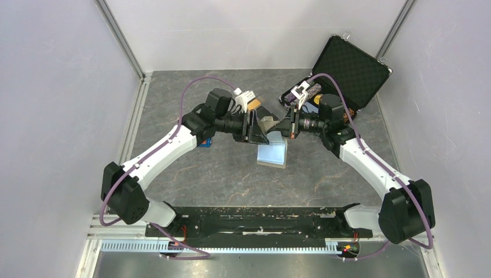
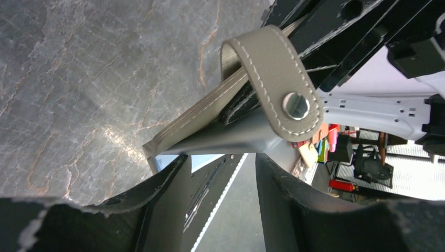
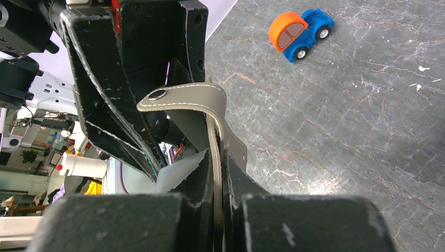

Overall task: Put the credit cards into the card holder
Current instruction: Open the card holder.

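The grey-taupe card holder hangs above the table between my two grippers. In the left wrist view its strap with the round metal snap curls over, and dark edges show between its leaves. My right gripper is shut on the holder's edge. My left gripper is open, its fingers either side of the holder's lower flap. A small orange-tan piece shows by the left wrist; I cannot tell whether it is a card. A loose black card shows beside it.
The pale blue rectangle under the grippers is the inside of the card holder. The open black briefcase stands at the back right. An orange and blue toy car sits on the table near the left arm.
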